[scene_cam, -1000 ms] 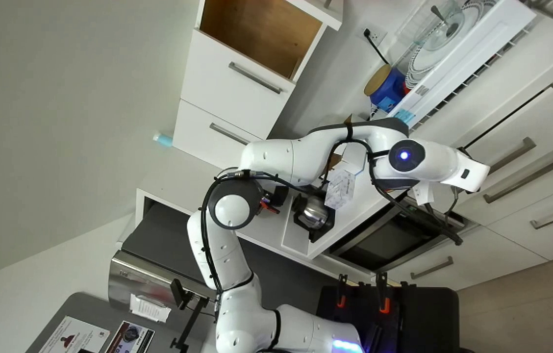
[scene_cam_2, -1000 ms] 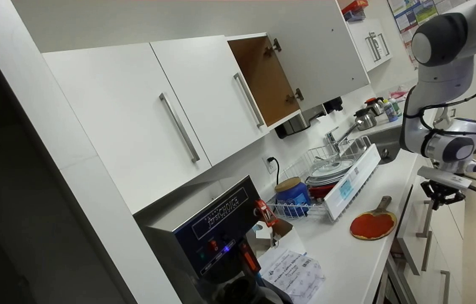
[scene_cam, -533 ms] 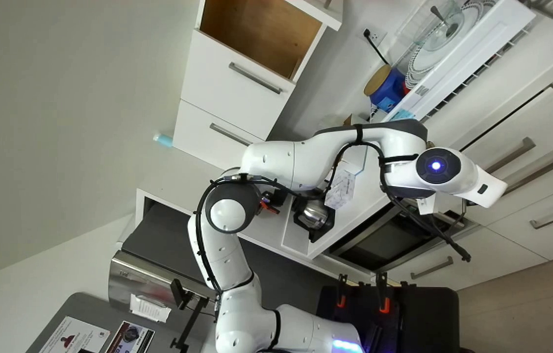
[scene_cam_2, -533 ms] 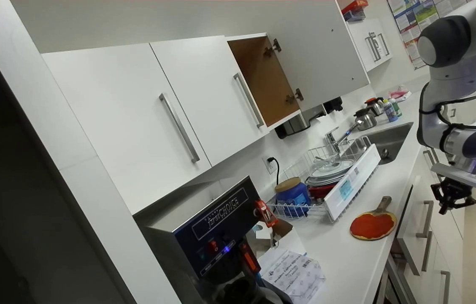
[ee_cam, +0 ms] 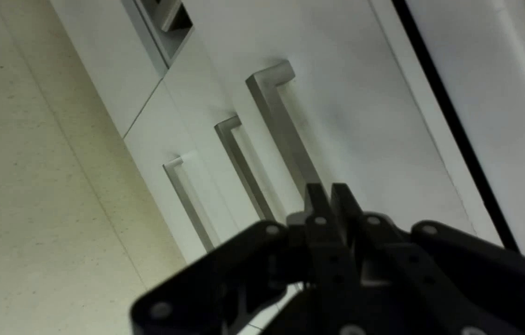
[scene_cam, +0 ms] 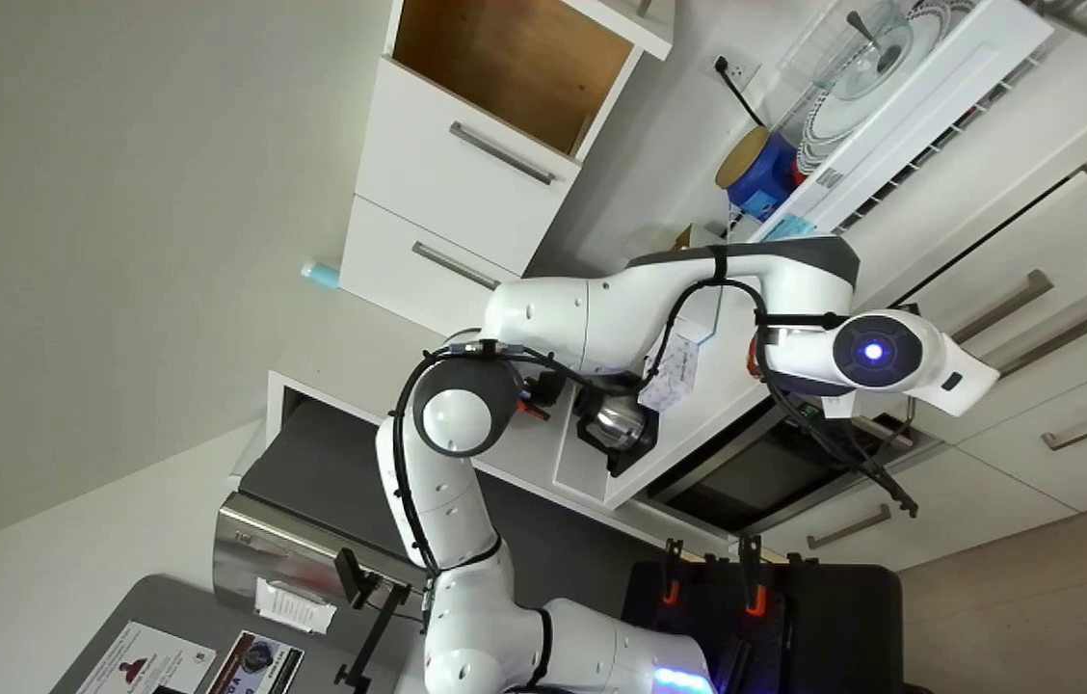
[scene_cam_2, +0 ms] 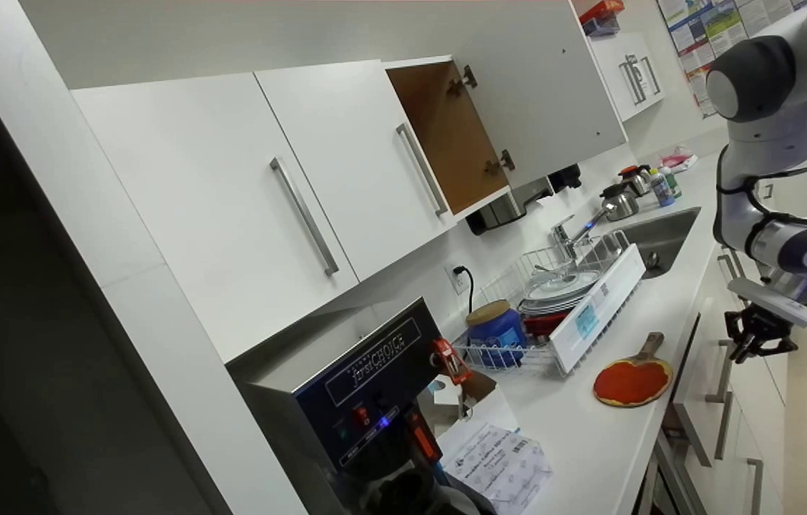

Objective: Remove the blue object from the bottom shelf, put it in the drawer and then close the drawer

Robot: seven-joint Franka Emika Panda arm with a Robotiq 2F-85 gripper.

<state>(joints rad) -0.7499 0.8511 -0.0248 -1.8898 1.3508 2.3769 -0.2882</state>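
Narrow, that claw (ee_cam: 327, 188), its fingers (ee_cam: 317, 204) almost together with only a slim gap between, and in the wrist view the tips cross the handle (ee_cam: 284, 130) of the top drawer (ee_cam: 355, 102); whether they touch it, I can't tell. And there sits the drawer itself, uppermost of its stack beneath the surface (scene_cam_2: 568, 433), front facing out over the floor (ee_cam: 48, 209), a dark slit along its top. Long axis parallel to the surface's edge, handle lying the same way, upper left to lower right in the wrist view. Its inside is hidden, so whether it holds the blue object, I can't say. Over to the dish rack (scene_cam_2: 536, 351): a blue tub (scene_cam_2: 496, 336), lid (scene_cam_2: 487, 312) uppermost, a red dish (scene_cam_2: 546, 323) just beside it, plates (scene_cam_2: 561, 287) stacked. Above, the wall cabinet (scene_cam_2: 436, 129) gapes, brown interior showing in both exterior views!
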